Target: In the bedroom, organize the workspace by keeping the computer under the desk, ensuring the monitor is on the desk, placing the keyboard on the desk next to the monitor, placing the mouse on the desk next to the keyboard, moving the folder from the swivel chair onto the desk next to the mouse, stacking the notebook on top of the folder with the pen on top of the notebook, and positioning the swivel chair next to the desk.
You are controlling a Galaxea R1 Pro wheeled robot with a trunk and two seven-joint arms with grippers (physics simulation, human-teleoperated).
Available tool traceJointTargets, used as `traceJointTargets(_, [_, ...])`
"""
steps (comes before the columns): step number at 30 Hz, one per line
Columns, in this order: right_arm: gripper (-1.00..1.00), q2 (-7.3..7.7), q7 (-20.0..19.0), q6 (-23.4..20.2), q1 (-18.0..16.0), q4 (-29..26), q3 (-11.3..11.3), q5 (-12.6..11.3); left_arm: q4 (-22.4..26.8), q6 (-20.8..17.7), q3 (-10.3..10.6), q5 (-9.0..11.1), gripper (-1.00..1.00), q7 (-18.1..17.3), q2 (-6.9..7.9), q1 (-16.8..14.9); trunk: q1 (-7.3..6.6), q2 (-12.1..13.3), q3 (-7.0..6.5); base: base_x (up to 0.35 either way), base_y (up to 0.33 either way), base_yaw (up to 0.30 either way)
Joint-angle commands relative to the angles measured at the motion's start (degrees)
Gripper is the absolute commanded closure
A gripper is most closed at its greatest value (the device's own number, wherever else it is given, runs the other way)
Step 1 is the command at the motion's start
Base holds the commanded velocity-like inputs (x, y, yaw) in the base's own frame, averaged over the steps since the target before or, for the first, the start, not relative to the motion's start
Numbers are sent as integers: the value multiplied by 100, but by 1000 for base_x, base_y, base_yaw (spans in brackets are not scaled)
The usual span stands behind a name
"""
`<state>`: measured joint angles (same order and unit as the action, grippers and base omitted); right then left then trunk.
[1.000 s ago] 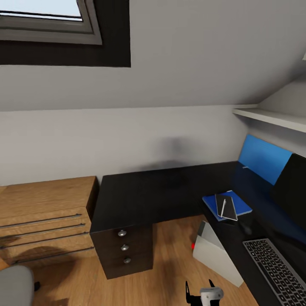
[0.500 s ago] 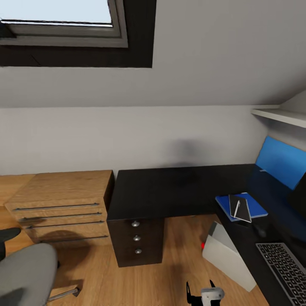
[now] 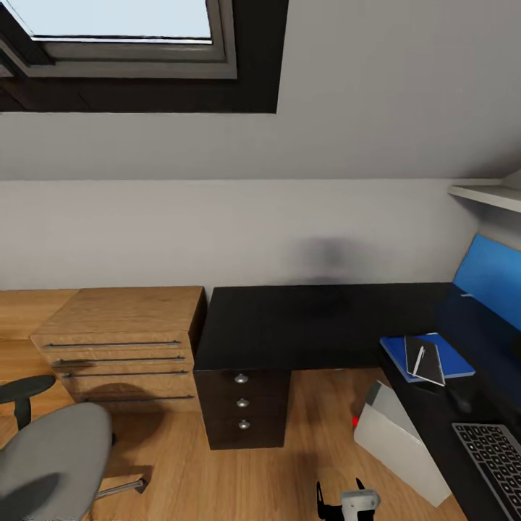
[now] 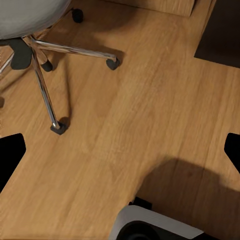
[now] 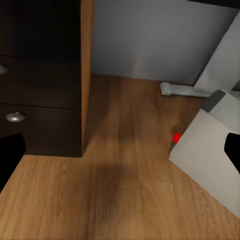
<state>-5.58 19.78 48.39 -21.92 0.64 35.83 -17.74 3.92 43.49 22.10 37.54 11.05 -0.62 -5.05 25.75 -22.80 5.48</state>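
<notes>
The black desk (image 3: 311,318) runs along the back wall and turns down the right side. On its right wing lies the blue folder (image 3: 456,362) with the dark notebook (image 3: 427,365) on top and the whitish pen (image 3: 419,357) on the notebook. Nearer me are a small dark mouse (image 3: 458,399) and the keyboard (image 3: 496,456), cut by the frame edge. The grey computer (image 3: 398,441) leans under the desk, its red light (image 5: 176,137) showing. The grey swivel chair (image 3: 51,470) stands at the lower left. The monitor is out of view. My right gripper (image 3: 340,490) and left gripper (image 4: 120,150) are open and hold nothing.
A light wooden chest of drawers (image 3: 123,347) stands left of the desk's black drawer unit (image 3: 242,405). The chair's chrome legs and castors (image 4: 57,127) spread over the wooden floor (image 4: 150,100). A skylight (image 3: 116,22) sits high up, and a blue panel (image 3: 496,278) is on the right wall.
The head camera has swung left, so the whole picture has shifted right. The swivel chair has come into view and the monitor has left it. Nothing on the desk has moved.
</notes>
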Motion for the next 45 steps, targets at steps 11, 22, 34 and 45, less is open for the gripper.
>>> traceJointTargets(11, [-100,5,34,12,-5,7,46,-26,-4,11,47,-1,-100,50,5,-5,3,-12,12,0,0,249])
traceJointTargets(22, [-100,9,26,20,-5,10,54,-15,-4,11,48,-1,-100,39,4,-5,3,-12,12,0,0,279])
traceJointTargets(34, [-100,442,43,1134,834,50,83,116,0,45,52,-12,-100,37,17,-5,3,-12,12,0,0,279])
traceJointTargets(45, [-100,464,19,1161,1014,50,85,123,-215,-1049,51,7,-100,27,1,-5,3,-12,12,0,0,279])
